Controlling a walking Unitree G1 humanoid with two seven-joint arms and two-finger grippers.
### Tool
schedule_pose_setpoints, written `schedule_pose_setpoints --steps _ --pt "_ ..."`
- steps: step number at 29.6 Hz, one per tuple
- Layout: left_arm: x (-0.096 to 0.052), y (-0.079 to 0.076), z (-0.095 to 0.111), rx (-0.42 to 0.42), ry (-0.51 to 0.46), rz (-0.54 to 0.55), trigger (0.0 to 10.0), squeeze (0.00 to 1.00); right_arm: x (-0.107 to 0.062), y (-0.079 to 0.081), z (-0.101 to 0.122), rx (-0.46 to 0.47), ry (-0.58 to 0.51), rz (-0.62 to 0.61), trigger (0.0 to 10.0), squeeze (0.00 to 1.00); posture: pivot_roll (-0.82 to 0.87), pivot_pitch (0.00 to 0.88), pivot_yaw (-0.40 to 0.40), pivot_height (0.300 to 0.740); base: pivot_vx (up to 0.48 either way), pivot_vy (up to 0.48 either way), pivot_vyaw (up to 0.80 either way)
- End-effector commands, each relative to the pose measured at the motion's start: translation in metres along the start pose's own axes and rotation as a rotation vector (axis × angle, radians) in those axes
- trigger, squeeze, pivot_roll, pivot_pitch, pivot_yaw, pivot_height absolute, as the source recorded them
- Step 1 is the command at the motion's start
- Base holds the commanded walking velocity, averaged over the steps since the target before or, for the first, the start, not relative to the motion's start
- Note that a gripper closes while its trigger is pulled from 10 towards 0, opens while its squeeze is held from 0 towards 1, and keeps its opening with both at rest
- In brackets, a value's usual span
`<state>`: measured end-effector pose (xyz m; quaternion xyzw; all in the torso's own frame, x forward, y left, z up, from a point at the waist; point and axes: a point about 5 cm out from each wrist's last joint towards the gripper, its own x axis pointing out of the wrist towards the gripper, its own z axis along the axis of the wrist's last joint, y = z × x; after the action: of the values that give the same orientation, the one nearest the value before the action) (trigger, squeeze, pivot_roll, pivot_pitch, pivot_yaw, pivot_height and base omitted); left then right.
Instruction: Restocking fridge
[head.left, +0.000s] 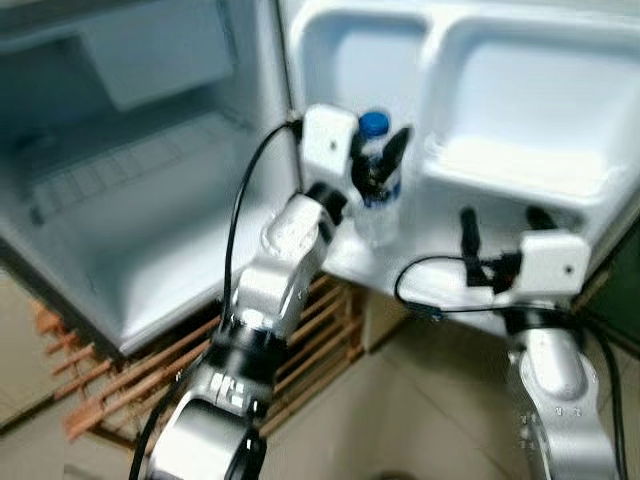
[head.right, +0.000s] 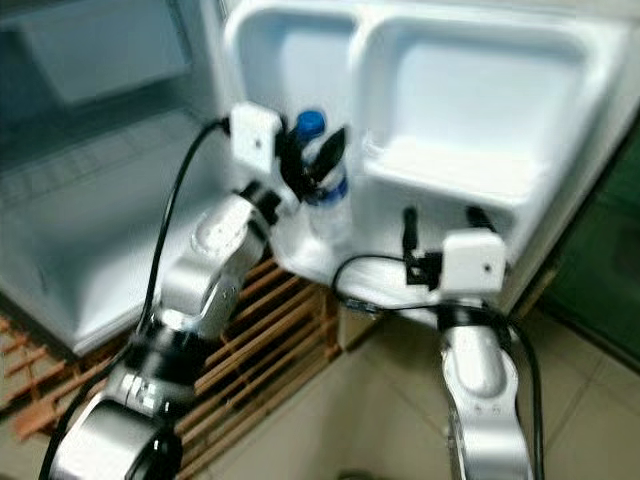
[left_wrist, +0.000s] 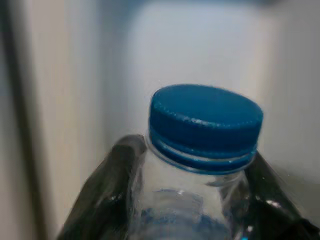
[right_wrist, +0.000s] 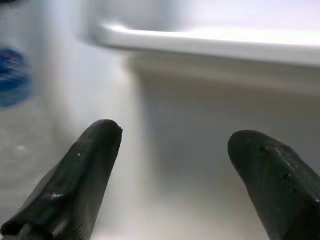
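Two silver robot arms with black fingers.
Each arm has a white wrist box, black cable and black elbow joint.

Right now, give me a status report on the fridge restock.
Left gripper shut on water bottle, upright at the fridge door shelf. Right gripper open, empty, beside it. Nothing blocking.

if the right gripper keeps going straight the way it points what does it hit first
Most likely the white inner wall of the fridge door, just below the door shelf ledge. The right gripper is open with nothing between its fingers, and the water bottle held by the left gripper sits off to its side. Depth is unclear.
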<state>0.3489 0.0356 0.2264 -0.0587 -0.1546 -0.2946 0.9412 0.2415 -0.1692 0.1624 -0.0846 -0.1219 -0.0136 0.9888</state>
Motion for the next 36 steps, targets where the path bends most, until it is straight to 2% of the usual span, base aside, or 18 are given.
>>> schedule_pose_setpoints --steps 1,7,13,22,27,28,36 --pt "0.006 0.010 0.004 0.027 -0.011 0.051 10.0 0.00 -0.003 0.001 0.000 0.002 0.009 0.004 10.0 0.00 -0.25 0.000 0.083 0.736 0.000 0.000 0.00" --pt "0.014 0.020 -0.004 0.027 0.003 0.088 10.0 0.00 -0.007 0.002 0.000 0.007 0.017 -0.004 10.0 0.00 -0.26 0.007 0.099 0.736 0.000 0.000 0.00" --pt "0.020 0.019 -0.007 0.041 -0.005 0.078 10.0 0.00 -0.010 0.001 0.002 0.007 0.016 -0.023 10.0 0.00 -0.27 0.020 0.110 0.736 0.000 0.000 0.00" --pt "0.032 0.019 -0.003 0.066 -0.021 0.075 10.0 0.00 -0.028 -0.002 0.006 0.011 0.037 -0.003 10.0 0.00 -0.29 0.068 0.132 0.736 0.000 0.000 0.00" --pt "0.039 0.014 -0.002 0.051 -0.018 0.069 10.0 0.00 -0.039 -0.005 0.010 0.013 0.056 0.051 10.0 0.00 -0.31 0.086 0.143 0.736 0.000 0.000 0.00" --pt "0.040 0.012 -0.004 0.028 -0.013 0.076 10.0 0.00 -0.042 -0.005 0.010 0.013 0.064 0.065 10.0 0.00 -0.31 0.092 0.146 0.736 0.000 0.000 0.00" --pt "0.036 0.014 -0.017 -0.038 0.023 0.147 10.0 0.00 -0.045 0.000 0.013 0.026 0.079 0.107 10.0 0.00 -0.31 0.105 0.147 0.736 0.000 0.000 0.00"
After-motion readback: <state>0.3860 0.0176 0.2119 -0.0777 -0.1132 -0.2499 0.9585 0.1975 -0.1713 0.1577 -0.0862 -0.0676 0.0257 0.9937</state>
